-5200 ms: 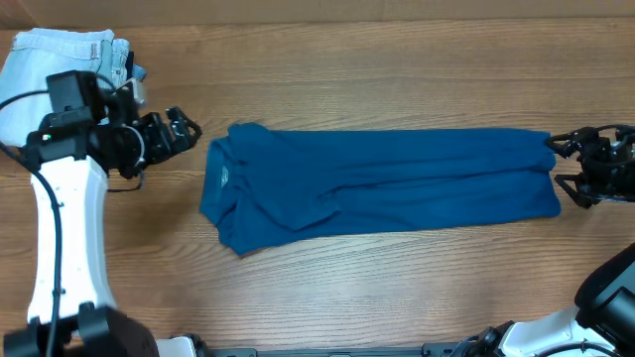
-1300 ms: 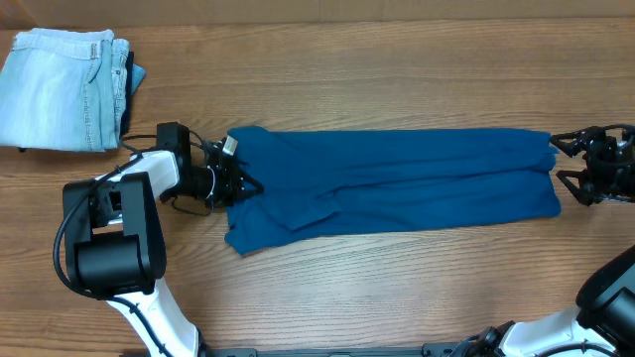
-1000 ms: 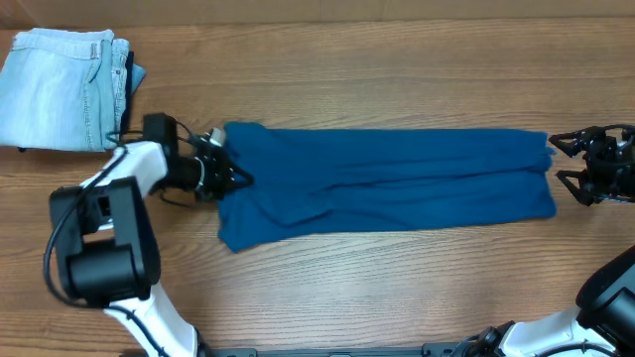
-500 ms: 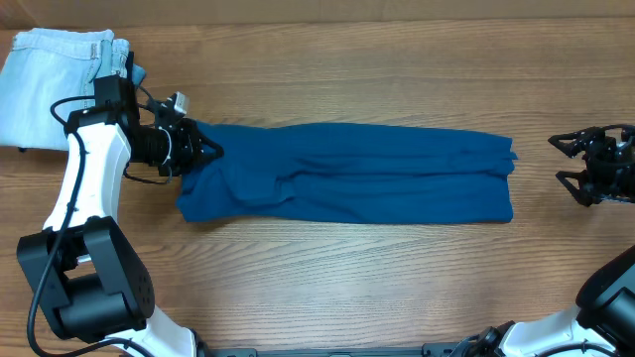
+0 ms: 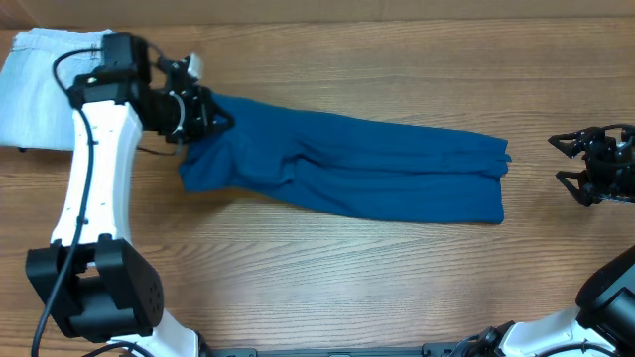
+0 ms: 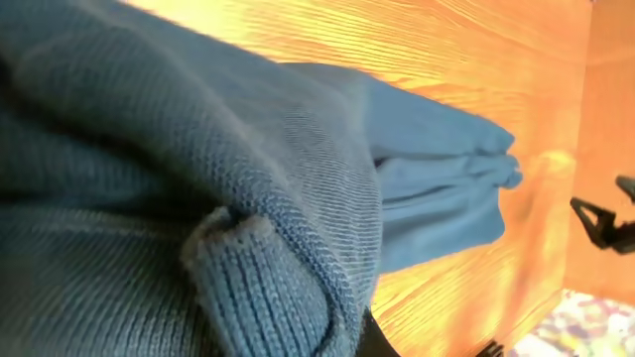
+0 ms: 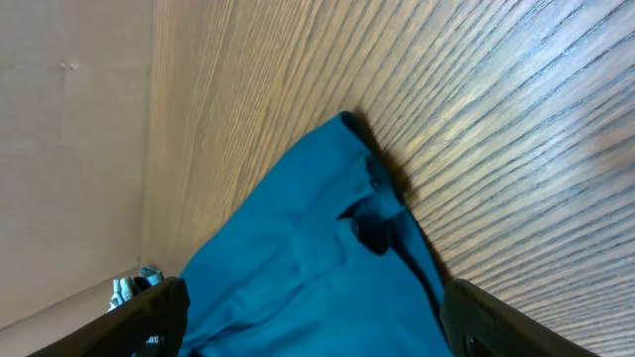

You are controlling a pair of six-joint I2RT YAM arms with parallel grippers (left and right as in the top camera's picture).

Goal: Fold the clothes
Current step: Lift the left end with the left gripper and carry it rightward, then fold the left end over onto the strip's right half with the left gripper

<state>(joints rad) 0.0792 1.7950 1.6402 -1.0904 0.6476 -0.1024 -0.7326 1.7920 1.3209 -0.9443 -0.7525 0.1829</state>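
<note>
Shirt (image 5: 347, 174), teal-blue, folded into a long strip, is lying across the middle of the wooden table (image 5: 327, 288), slanting from 10 o'clock down toward 3 o'clock. Left gripper (image 5: 220, 116) at 10 o'clock is pinching the strip's left end, jaws clamped on the knit fabric and bunching it. Right gripper (image 5: 561, 161) is sitting at 3 o'clock, jaws standing apart, gripping nothing, near the strip's right end but not touching it. Pale jeans (image 5: 30, 89) are lying at the far 10 o'clock corner, partly hidden behind the left arm (image 5: 94, 178).
</note>
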